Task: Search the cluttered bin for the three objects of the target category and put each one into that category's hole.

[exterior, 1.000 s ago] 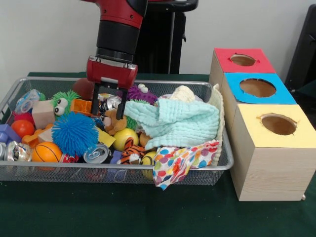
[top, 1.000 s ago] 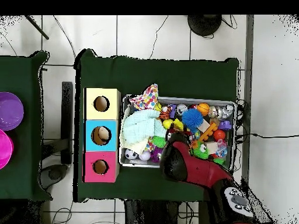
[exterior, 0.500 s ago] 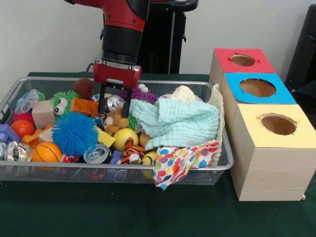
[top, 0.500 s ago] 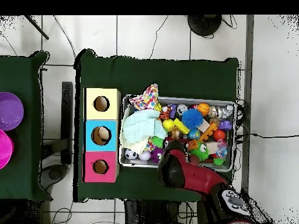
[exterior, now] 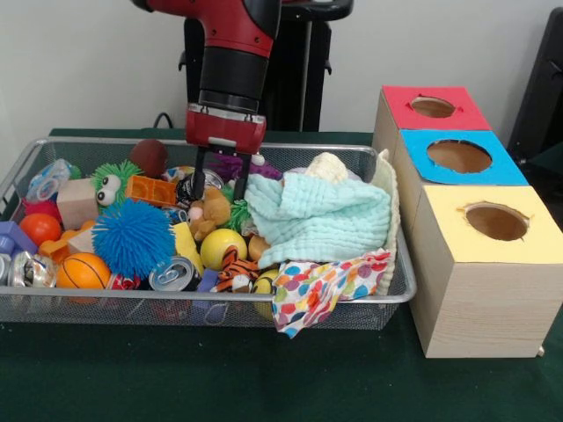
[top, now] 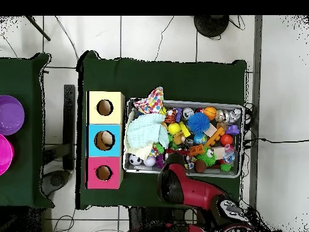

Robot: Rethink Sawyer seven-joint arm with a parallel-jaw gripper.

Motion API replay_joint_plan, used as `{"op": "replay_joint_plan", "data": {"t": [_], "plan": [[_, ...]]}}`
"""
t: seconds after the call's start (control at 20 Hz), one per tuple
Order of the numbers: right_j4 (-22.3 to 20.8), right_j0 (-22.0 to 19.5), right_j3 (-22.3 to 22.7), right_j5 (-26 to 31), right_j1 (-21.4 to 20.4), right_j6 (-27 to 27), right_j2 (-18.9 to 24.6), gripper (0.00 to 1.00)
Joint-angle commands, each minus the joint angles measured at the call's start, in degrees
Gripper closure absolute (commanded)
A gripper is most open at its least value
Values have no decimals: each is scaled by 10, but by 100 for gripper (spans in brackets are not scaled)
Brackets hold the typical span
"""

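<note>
End effector (exterior: 220,180) over wire bin (exterior: 387,294), fingers apart, nothing between them

A wire bin (top: 243,140) sits on a dark green table (top: 163,75), packed with toys. A mint cloth (top: 143,134) fills its left end, and a polka-dot cloth (top: 152,101) hangs over the upper left corner. A blue spiky ball (top: 197,122), a small basketball (top: 210,112) and a yellow ball (top: 173,128) lie among the clutter. Left of the bin stand three boxes with holes: yellow (top: 105,107), blue (top: 104,140), red (top: 103,173). The red arm (top: 187,187) covers the bin's lower edge
</note>
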Motion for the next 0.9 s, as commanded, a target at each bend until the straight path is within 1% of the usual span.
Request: {"op": "replay_joint_plan", "data": {"t": [0.05,0.25,0.45,0.6,0.75,0.9], "plan": [[5,13,7,-110,49,140,8,0],[3,12,-4,-131,56,131,10,0],[13,22,-11,-128,46,113,-2,0],[29,43,-18,-99,26,88,-21,0],[36,67,-36,-63,12,58,-44,0],[26,67,-50,-34,4,58,-42,0]]}}
